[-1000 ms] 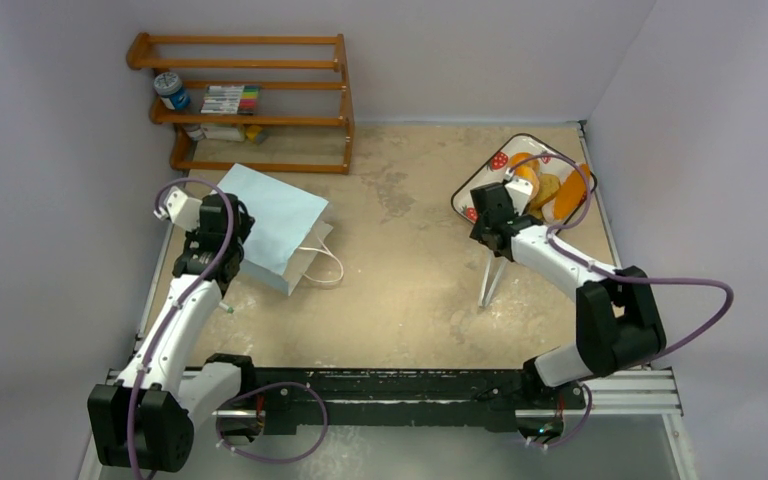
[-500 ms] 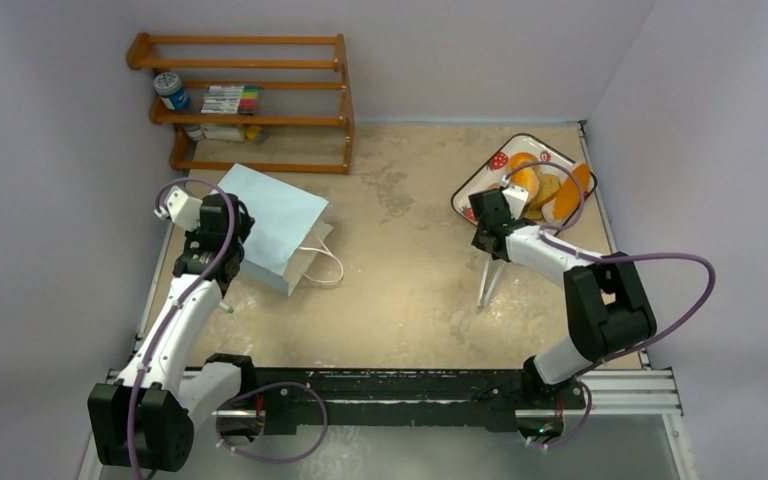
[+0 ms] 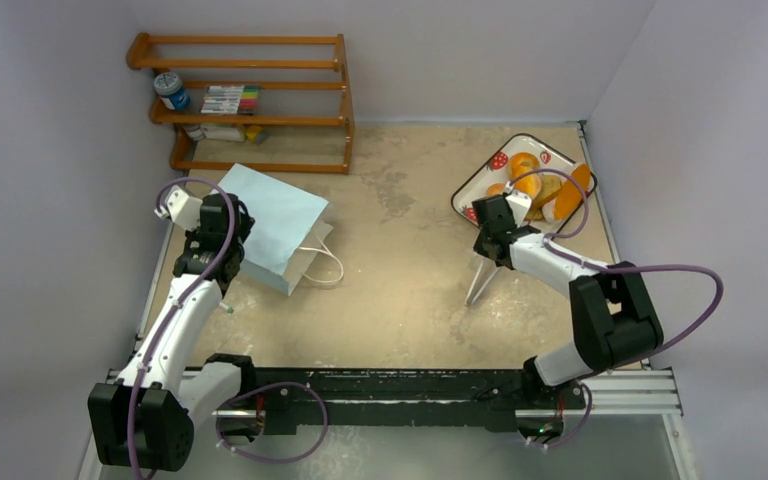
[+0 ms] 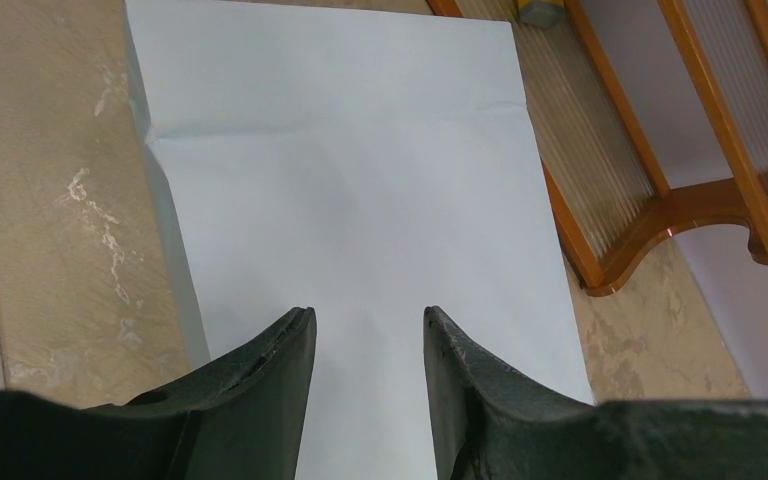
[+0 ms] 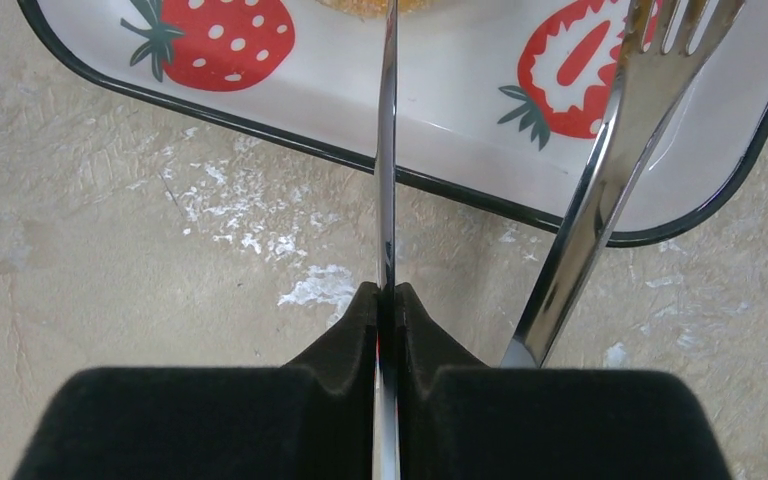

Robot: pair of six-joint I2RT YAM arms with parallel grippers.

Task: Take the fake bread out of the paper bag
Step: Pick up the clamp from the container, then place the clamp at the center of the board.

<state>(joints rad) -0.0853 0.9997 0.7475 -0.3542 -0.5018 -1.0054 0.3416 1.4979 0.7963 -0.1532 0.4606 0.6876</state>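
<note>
Holding L gripper [image 4: 368, 318] jaws apart over paper bag [image 4: 360, 180]; clamping R gripper [image 5: 387, 295] shut on metal tongs [image 5: 600, 200] nr strawberry tray [image 5: 440, 90].

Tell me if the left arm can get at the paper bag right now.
Likely yes: the left claw hangs open directly over the paper bag, with nothing lying between them.

Paper bag [image 3: 282, 218] flat before wooden rack [image 3: 260, 119]; far right of rack, tray [image 3: 484, 182] of fake bread [image 3: 523, 164]; right gripper [image 3: 496, 246] clasps tongs [image 3: 483, 282].
</note>
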